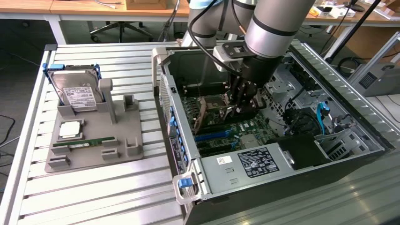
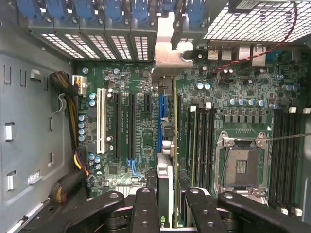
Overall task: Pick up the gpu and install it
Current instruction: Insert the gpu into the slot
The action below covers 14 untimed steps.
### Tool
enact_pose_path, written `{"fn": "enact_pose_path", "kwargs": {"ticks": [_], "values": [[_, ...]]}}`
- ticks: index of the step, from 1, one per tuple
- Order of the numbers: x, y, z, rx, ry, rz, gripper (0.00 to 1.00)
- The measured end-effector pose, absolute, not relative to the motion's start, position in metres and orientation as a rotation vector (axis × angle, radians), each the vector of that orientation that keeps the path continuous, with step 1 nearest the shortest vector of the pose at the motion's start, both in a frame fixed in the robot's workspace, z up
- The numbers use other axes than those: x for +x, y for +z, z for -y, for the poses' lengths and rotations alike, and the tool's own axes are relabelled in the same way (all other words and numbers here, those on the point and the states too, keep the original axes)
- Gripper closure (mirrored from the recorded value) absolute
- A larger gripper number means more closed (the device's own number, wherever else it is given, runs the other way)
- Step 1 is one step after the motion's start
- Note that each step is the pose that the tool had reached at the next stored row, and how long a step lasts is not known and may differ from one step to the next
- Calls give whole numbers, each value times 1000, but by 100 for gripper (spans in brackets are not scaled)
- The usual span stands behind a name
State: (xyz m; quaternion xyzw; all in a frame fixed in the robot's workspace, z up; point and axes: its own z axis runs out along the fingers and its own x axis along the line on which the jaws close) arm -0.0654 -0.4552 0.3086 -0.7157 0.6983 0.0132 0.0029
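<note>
Wrist view first: nearest the camera, the gripper (image 2: 167,204) is seen clenched on the gpu (image 2: 168,145), whose thin edge runs away from the fingers (image 2: 146,206) toward the back of the case. Its silvery end bracket (image 2: 167,60) is seen against the row of rear slot covers (image 2: 104,46). The card is held upright, just beside the blue slot (image 2: 160,121) on the motherboard (image 2: 126,121); whether its edge connector is already touching a slot cannot be told. Beyond it, the empty CPU socket (image 2: 241,165) is visible.

From the exterior view, the gripper (image 1: 240,105) is seen lowered inside the open computer case (image 1: 350,126), with the gpu (image 1: 216,110) held above the board. Further off, at that view's left, the hard drive (image 1: 75,91) and RAM stick (image 1: 84,140) are left on the grey fixture (image 1: 125,154).

The insertion step is judged to be in hand. Careful alignment of card edge with slot and bracket with rear opening is called for, followed by a straight, even press.
</note>
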Motion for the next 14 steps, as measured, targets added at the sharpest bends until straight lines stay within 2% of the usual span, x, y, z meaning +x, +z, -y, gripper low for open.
{"fn": "enact_pose_path", "kwargs": {"ticks": [14], "values": [[-74, 302, 455, -2244, 42, -2190, 73]]}}
